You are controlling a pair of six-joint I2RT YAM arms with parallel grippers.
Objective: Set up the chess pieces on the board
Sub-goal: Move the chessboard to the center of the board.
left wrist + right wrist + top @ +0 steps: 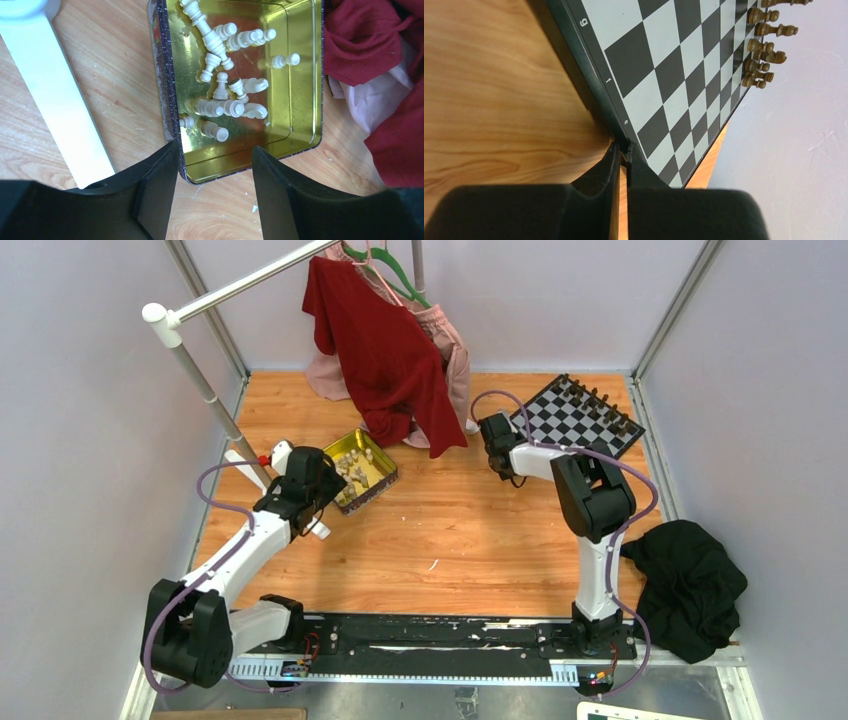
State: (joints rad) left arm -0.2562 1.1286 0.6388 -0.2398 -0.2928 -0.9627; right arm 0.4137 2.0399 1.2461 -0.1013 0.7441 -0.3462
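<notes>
"Starting at the left: the left gripper point(215, 192) hangs wide open over the near corner of the gold tin point(167, 75), holding nothing. The cream chess pieces point(222, 95) lie jumbled inside it."

"What's the risk there?"

"Its fingers straddle the tin's wall. Closing like that could shove the tin, or pinch 2 pieces at once."

"And on the right?"

"The right gripper point(623, 156) is slightly open, with the rim of the board point(664, 75) between its tips. A nudge could topple the dark pieces point(764, 55) standing along the far edge."
</notes>
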